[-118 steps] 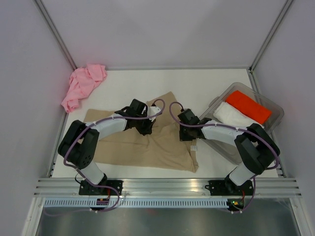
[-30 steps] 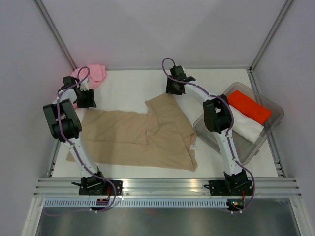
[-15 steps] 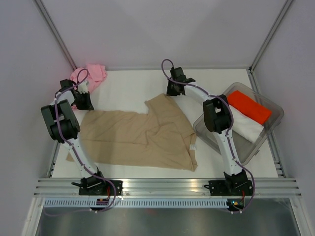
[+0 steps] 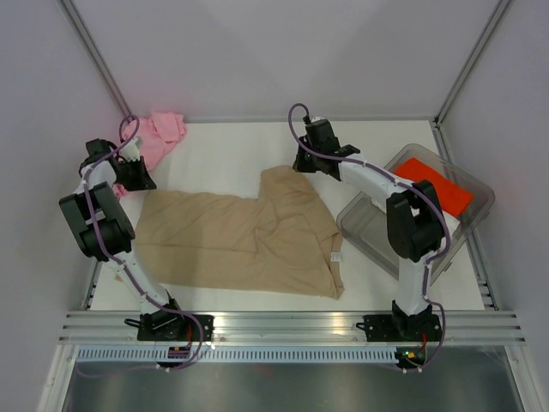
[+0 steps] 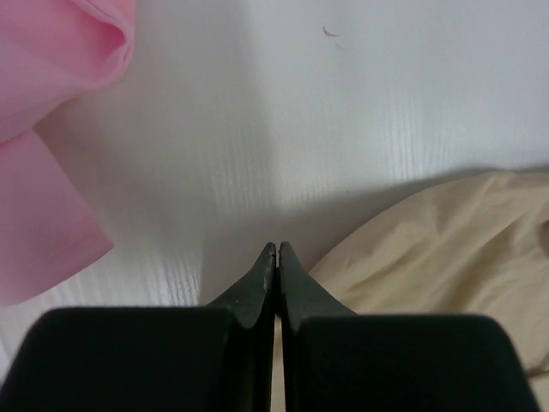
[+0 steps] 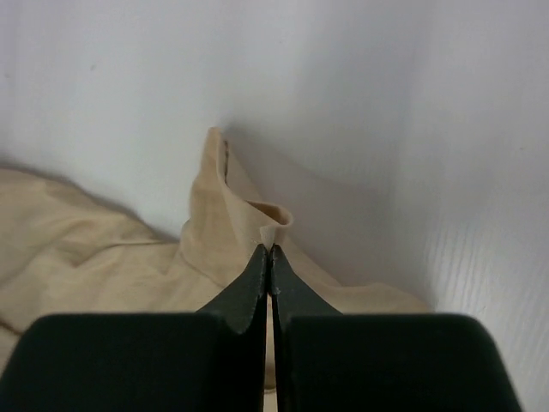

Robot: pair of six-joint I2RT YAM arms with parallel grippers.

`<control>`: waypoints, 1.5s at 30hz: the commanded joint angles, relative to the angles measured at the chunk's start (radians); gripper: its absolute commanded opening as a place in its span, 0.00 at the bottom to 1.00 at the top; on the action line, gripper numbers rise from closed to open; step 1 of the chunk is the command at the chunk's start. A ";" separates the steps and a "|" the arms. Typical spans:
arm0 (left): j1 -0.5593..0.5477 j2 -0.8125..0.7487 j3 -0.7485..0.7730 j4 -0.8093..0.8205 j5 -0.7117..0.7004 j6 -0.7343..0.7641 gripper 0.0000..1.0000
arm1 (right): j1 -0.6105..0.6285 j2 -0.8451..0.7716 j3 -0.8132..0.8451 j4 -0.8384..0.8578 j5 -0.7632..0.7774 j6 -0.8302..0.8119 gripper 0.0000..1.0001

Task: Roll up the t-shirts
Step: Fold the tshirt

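Observation:
The tan t-shirt (image 4: 240, 240) lies spread and wrinkled across the middle of the white table. My right gripper (image 4: 301, 164) is at its far corner, shut on a small raised fold of the tan cloth (image 6: 273, 225); in the right wrist view its tips (image 6: 270, 250) meet on that fold. My left gripper (image 4: 139, 180) is at the shirt's far left corner. Its jaws (image 5: 276, 250) are closed, tan cloth (image 5: 446, 240) runs under the right finger and a tan strip shows in the slit. The pink t-shirt (image 4: 161, 134) is bunched in the far left corner, beside the left gripper (image 5: 43, 129).
A clear plastic bin (image 4: 371, 225) stands at the right, holding a folded red cloth (image 4: 436, 185) and a white cloth (image 4: 446, 227). The right arm reaches past the bin's far left corner. Grey walls close in the table on three sides.
Both grippers have closed at the tan shirt's far corners. The left gripper has shifted left, toward the pink shirt, and the right arm has swung right; the shirt's far corner has followed it slightly.

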 commanded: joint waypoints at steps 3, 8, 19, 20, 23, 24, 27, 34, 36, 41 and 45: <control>0.035 -0.138 -0.050 0.002 0.121 0.076 0.02 | 0.053 -0.185 -0.144 0.099 0.019 -0.017 0.00; 0.060 -0.192 -0.090 0.004 0.138 0.130 0.02 | 0.079 -0.384 -0.324 0.144 0.062 0.012 0.00; 0.141 -0.230 -0.108 -0.085 0.199 0.259 0.02 | 0.187 -0.740 -0.624 0.110 0.172 0.072 0.00; 0.144 -0.230 -0.111 -0.099 0.194 0.268 0.02 | 0.197 -0.757 -0.641 0.107 0.178 0.084 0.00; 0.154 -0.234 -0.122 -0.118 0.188 0.310 0.02 | 0.234 -0.806 -0.704 0.086 0.197 0.101 0.00; 0.158 -0.237 -0.127 -0.121 0.187 0.316 0.02 | 0.250 -0.830 -0.718 0.081 0.203 0.115 0.00; 0.181 -0.240 -0.127 -0.130 0.181 0.340 0.02 | 0.272 -0.882 -0.761 0.060 0.223 0.141 0.00; 0.207 -0.246 -0.160 -0.150 0.136 0.425 0.02 | 0.327 -0.941 -0.832 0.038 0.223 0.189 0.00; 0.210 -0.246 -0.177 -0.154 0.127 0.446 0.02 | 0.352 -0.930 -0.841 0.031 0.233 0.196 0.00; 0.223 -0.238 -0.173 -0.157 0.124 0.449 0.02 | 0.375 -0.941 -0.839 -0.022 0.261 0.190 0.00; 0.223 -0.244 -0.168 -0.171 0.138 0.455 0.02 | 0.373 -0.955 -0.838 -0.060 0.258 0.181 0.00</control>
